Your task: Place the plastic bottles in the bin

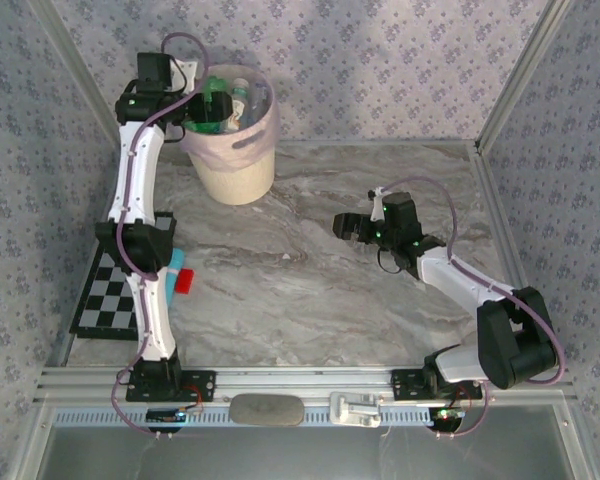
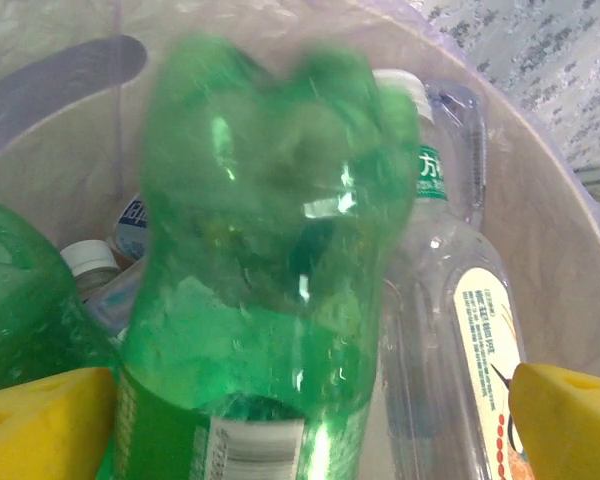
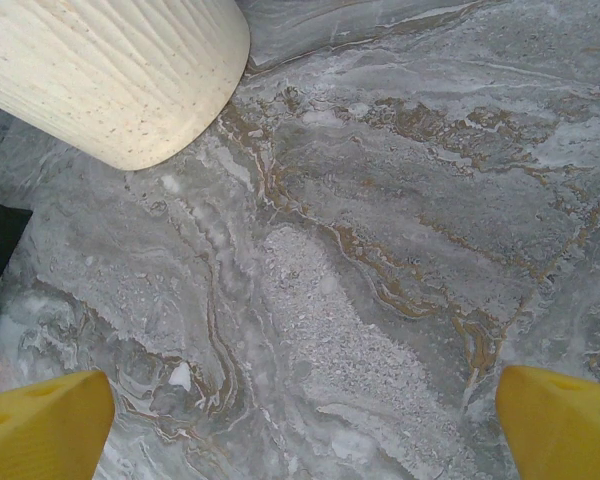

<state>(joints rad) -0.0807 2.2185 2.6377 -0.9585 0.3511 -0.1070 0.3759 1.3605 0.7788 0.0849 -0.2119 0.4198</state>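
Marble table (image 1: 310,290); blurred green bottle (image 2: 270,280) hides much of bin (image 2: 555,230).

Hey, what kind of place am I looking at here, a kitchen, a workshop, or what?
Probably a robot test cell, not a home: an aluminium mounting rail, patterned panel walls boxing in a marble-look table, and a checkerboard board of the calibration sort.

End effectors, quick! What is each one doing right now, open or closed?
Left end effector: open wide, with a green bottle in between, not squeezed.
Right end effector: open, holding nothing, above the table.
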